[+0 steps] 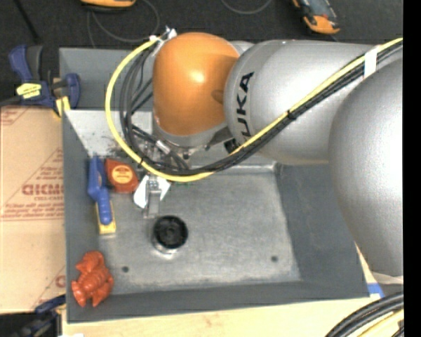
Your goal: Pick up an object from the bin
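Observation:
My gripper (152,196) hangs below the arm's orange cover in the left half of the bin. Just below and to its right lies a black round knob-like thing (170,232) on a pale base, apart from the gripper. An orange tape measure (121,175) lies close to the gripper's left. Beside that is a blue clamp with a yellow tip (100,196), lying lengthwise along the bin's left wall.
A red toy lobster (92,280) sits in the bin's near left corner. The arm's large grey body and its yellow cable cover the bin's back and right side. Bare bin floor stretches right of the black knob.

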